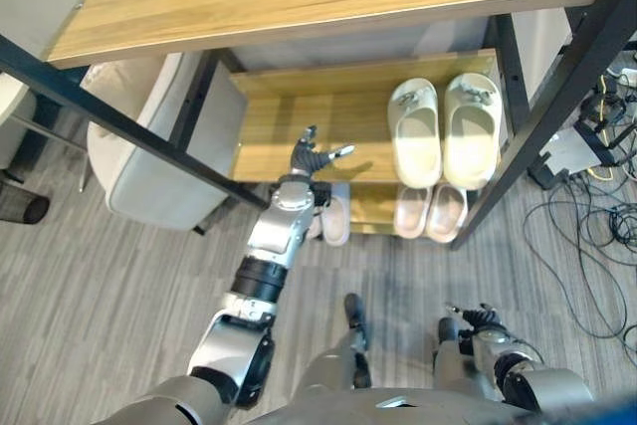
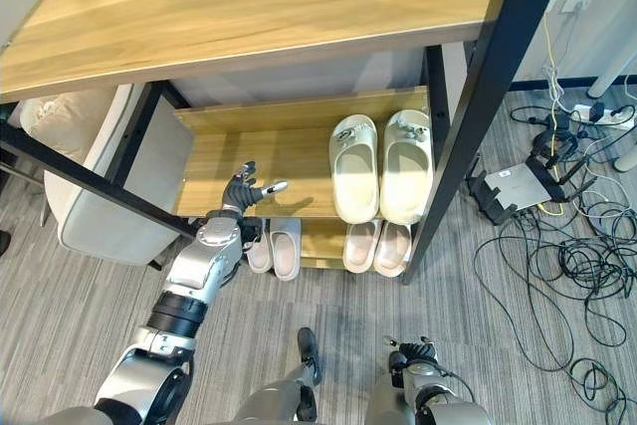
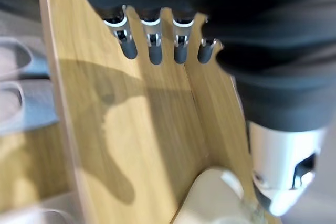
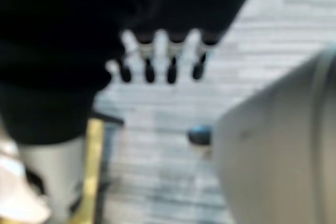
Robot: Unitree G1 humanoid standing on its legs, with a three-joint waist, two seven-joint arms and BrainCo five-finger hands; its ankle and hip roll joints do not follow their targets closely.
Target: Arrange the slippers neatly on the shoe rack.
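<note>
Nearest you, low at your side over the grey floor (image 1: 119, 276), the right hand (image 1: 476, 322) hangs idle with its fingers straight and holding nothing. Ahead stands the wooden shoe rack (image 2: 229, 2), its middle shelf (image 2: 254, 151) bare just past your left fingertips. Your left hand (image 1: 311, 160) hovers above that shelf's front edge, fingers spread and straight, holding nothing. Well off to the thumb side of it, the cream slippers (image 1: 444, 129) sit as a tidy pair on that shelf. Below your fingers, on the bottom shelf, one pale pink pair (image 2: 274, 247) lies partly hidden under your wrist, and another pink pair (image 2: 378, 245) lies farther along. If you reach down from here, your forearm could catch the shelf edge, or spread fingers could knock the near pair askew.
</note>
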